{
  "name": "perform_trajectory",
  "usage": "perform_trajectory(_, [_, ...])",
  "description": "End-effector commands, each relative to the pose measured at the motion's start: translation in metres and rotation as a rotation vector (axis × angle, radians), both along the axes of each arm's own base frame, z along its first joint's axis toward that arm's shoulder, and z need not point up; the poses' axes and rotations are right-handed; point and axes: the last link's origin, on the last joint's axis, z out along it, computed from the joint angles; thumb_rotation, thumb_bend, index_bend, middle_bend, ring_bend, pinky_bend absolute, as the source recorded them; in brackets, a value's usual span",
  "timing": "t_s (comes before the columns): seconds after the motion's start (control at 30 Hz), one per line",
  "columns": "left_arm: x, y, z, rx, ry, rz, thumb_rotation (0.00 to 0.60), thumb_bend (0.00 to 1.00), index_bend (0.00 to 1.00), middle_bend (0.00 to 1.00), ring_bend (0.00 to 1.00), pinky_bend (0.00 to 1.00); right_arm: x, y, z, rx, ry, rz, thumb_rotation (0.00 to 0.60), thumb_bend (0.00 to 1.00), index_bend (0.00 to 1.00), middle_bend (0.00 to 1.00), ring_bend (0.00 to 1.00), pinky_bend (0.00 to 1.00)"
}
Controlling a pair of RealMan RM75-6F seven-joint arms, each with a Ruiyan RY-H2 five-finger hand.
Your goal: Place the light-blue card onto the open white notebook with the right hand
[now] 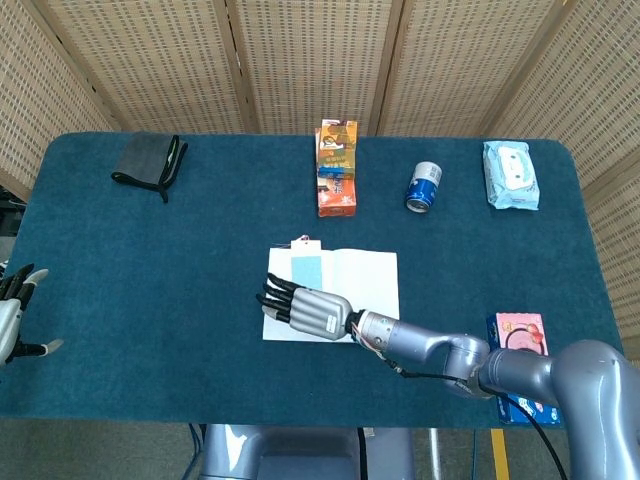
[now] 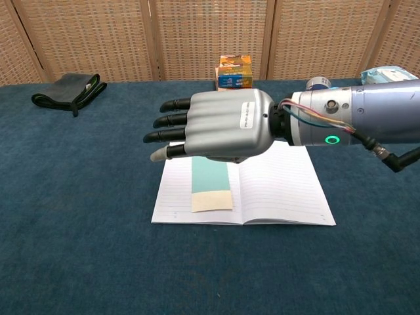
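Light-blue card (image 2: 211,184) with a cream lower end, flat on the left page of the open white lined notebook (image 2: 275,190) at frame centre, top edge hidden behind the knuckles in the chest view. Right hand (image 2: 220,125) raised above the notebook, palm down, fingers (image 2: 172,120) straight and spread, holding nothing, apart from the card. Left hand (image 1: 12,310) at the far left edge of the head view, fingers apart, empty. Along the upper part of the dark teal table (image 1: 150,260): black folded cloth (image 1: 148,160) upper left, orange carton (image 1: 337,168) upper centre, blue can (image 1: 424,187) and wet-wipes pack (image 1: 510,175) upper right. Pink box (image 1: 520,330) lower right.
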Motion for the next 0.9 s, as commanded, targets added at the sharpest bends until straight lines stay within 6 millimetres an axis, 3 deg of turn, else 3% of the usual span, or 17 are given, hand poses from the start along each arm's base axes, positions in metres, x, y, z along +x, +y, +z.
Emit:
perform_trajectory(0.03, [0.0,0.0,0.0,-0.001,-0.001,-0.003,0.6,0.0,0.0,0.0,0.0,0.0,-0.007,0.001,0.016,0.23,-0.226,-0.45,0.6,1.0,0.0,0.0,0.0,0.0])
perform_trajectory(0.17, [0.001,-0.001,0.001,-0.001,-0.001,-0.011,0.6,0.0,0.0,0.0,0.0,0.0,-0.022,-0.001,0.016,0.346,-0.206,-0.757,0.6,1.0,0.0,0.0,0.0,0.0])
perform_trajectory(0.33, [0.001,-0.001,0.001,-0.004,-0.005,-0.01,0.6,0.0,0.0,0.0,0.0,0.0,-0.026,-0.009,0.002,0.355,-0.176,-0.874,0.6,1.0,0.0,0.0,0.0,0.0])
perform_trajectory(0.9, [0.001,0.0,0.001,-0.005,-0.01,-0.006,0.6,0.0,0.0,0.0,0.0,0.0,-0.025,-0.017,-0.02,0.279,-0.101,-0.872,0.6,1.0,0.0,0.0,0.0,0.0])
